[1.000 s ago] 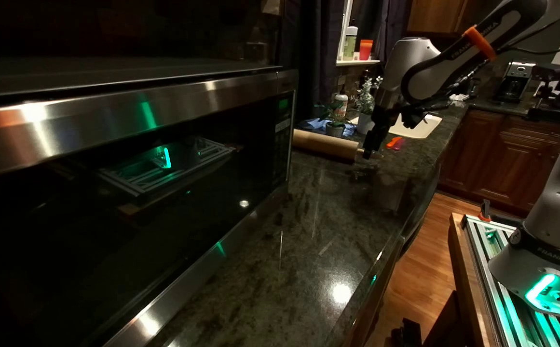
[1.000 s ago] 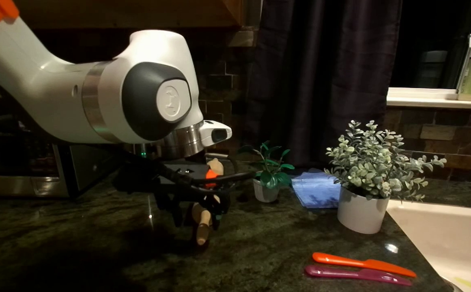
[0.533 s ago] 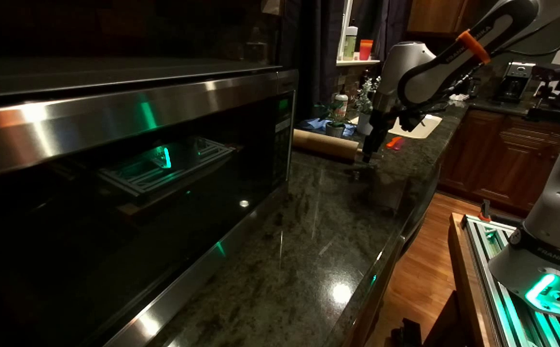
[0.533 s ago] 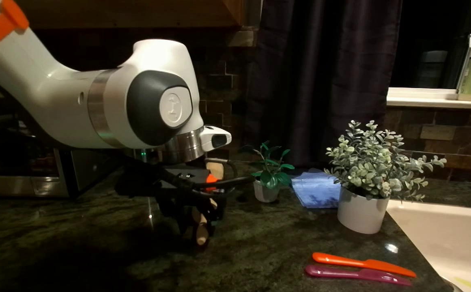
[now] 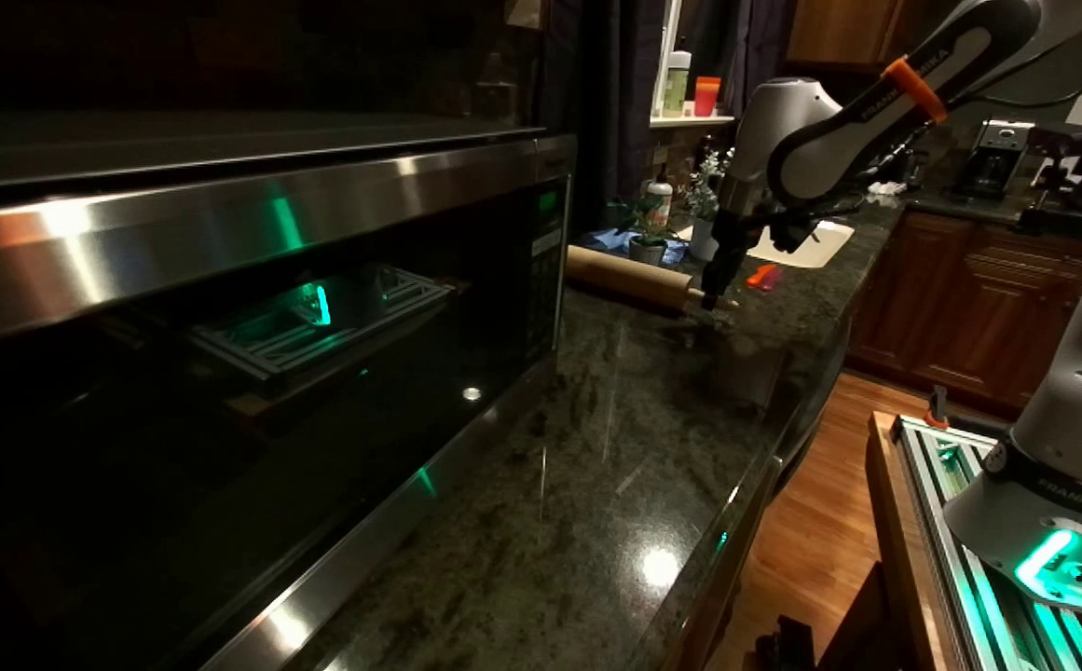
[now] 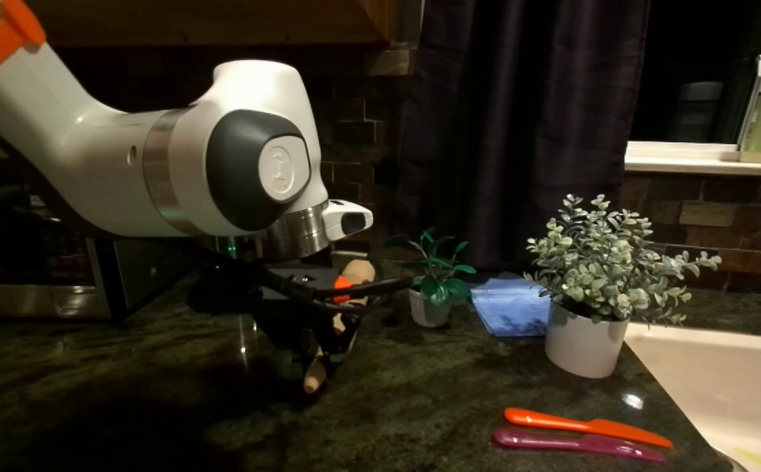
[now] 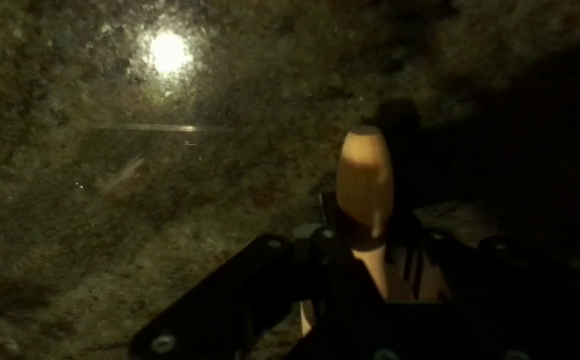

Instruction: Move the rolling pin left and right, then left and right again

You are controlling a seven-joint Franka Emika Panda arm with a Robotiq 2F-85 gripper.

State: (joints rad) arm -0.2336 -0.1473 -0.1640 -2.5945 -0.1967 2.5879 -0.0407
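Gripper (image 7: 364,217) clamped on one end of the rolling pin (image 5: 634,278), which prob. rests on the bench (image 5: 587,457). Grasp looks done; L/R moves prob. mostly to go, no. done can't be told.

The dark countertop (image 6: 432,413) carries plants (image 6: 606,288), knives (image 6: 583,424), microwave (image 5: 252,373).

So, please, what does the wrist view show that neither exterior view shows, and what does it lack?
Only the wrist view: a close look down past the pincer at the handle of the rolling pin.
Only the exterior views: the orange knife, the purple knife, the microwave, the larger potted plant.
Shared: the rolling pin, the pincer, the dark countertop.
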